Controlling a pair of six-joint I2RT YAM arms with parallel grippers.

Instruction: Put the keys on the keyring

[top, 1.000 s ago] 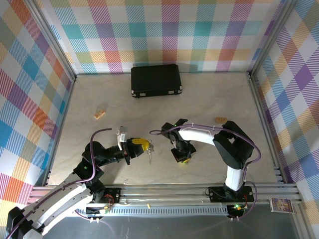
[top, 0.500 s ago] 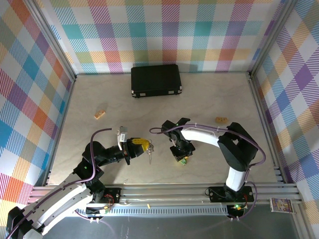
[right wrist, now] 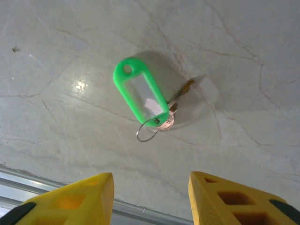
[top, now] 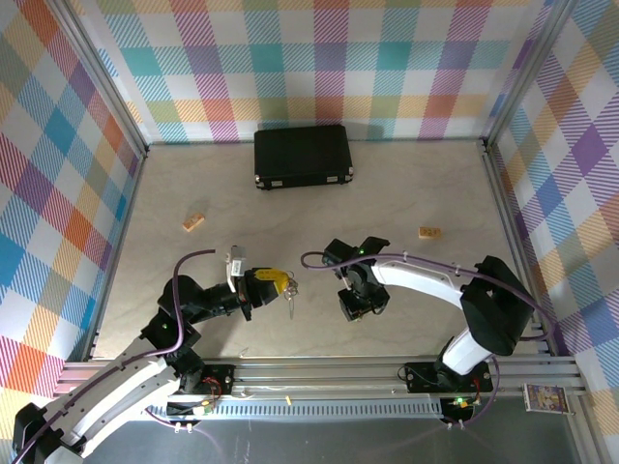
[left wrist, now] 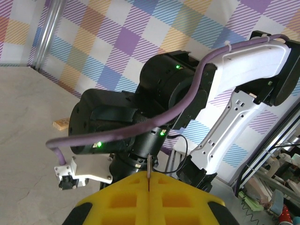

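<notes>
Seemingly blank-labelled green key tag [right wrist: 140,96]

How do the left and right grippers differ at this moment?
The left gripper is shut, pinching a thin silver wire, apparently the keyring; the right gripper stands open, holding nothing. The left points sideways at the other arm; the right points down over the green-tagged key lying on the table. Both have yellow fingertips.

Overhead camera down on table [top: 406,193]; left wrist sideways at right arm [left wrist: 248,61]; right wrist close over table.
</notes>
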